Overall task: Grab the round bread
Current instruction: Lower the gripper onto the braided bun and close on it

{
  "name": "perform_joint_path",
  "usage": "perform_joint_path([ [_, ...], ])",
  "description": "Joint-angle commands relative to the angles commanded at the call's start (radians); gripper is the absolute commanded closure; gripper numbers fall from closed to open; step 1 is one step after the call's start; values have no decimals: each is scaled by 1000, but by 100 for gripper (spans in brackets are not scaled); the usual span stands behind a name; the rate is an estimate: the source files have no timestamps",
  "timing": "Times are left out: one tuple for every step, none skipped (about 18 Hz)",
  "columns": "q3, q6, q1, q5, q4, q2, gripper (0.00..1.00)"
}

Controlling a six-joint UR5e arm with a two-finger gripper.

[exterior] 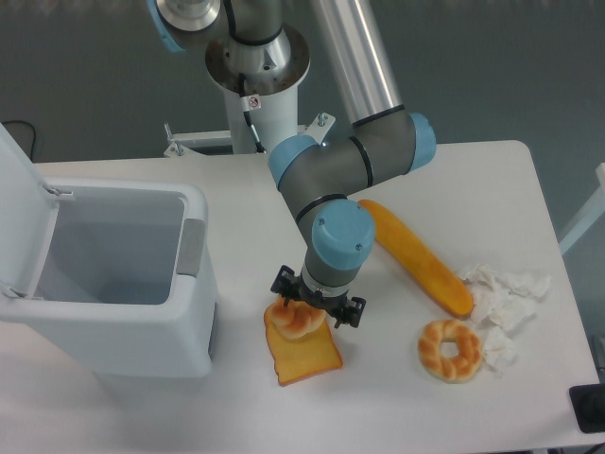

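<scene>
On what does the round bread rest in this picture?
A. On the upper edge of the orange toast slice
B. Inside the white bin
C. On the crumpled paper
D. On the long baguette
A: the round bread sits on the top part of the toast slice, just under the gripper.

The bun (297,320) is golden-brown with pale creases, and the toast (304,354) under it is flat orange. The loaf (418,256) is orange-yellow, the ring bread (450,350) golden with pale braid lines, and the crumpled paper (503,296) white. The arm (336,184) is grey with light blue caps, its gripper (317,305) black; the bin (104,274) and table (454,189) are white.
</scene>
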Motion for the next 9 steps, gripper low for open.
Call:
perform_joint_path([
  [0, 0, 0, 0, 5, -3, 0],
  [-2, 2, -2, 2, 8, -3, 0],
  [-2, 0, -2, 0, 9, -5, 0],
  [-2, 2, -2, 0, 9, -5, 0],
  [-2, 0, -2, 2, 9, -5, 0],
  [-2, -2, -3, 0, 9, -6, 0],
  [-2, -2, -3, 0, 9, -11, 0],
  [-2, -2, -3, 0, 12, -11, 0],
  [-2, -2, -5, 0, 12, -11, 0],
])
